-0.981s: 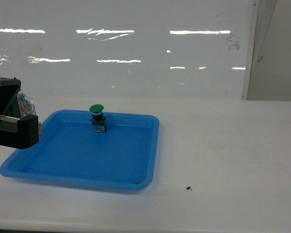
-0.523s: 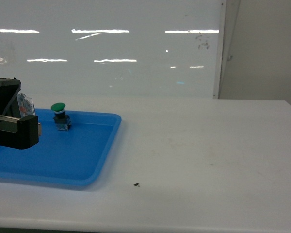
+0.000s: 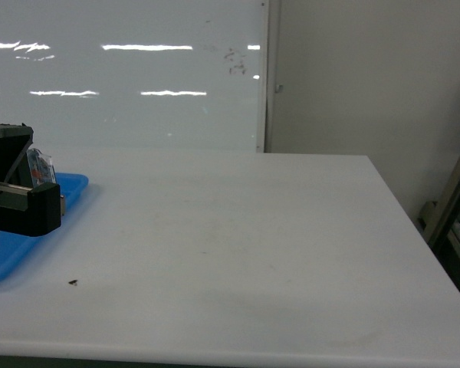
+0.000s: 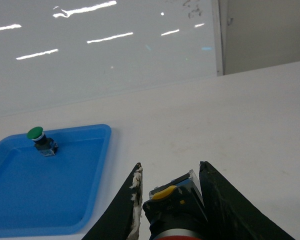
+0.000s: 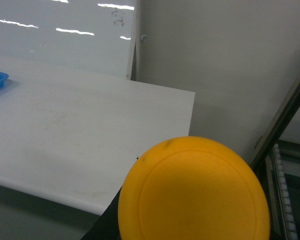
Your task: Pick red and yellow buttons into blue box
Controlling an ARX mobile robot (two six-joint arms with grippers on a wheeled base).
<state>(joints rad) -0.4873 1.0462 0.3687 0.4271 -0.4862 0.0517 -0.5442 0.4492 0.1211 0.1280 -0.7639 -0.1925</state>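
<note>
- The white bench [image 3: 238,245] is seen filling most of the head view.
- A shallow blue tray [image 4: 50,190] is set at the lower left of the left wrist frame, with a green-capped button [image 4: 39,139] standing upright by the middle of its far edge.
- The left pincer [image 4: 171,200] is clamped on a black-bodied button [image 4: 172,205] at bottom centre; yellow and red parts are visible.
- A yellow button [image 5: 192,192] fills the right wrist frame's lower middle; the right pincer most likely grips it.
</note>
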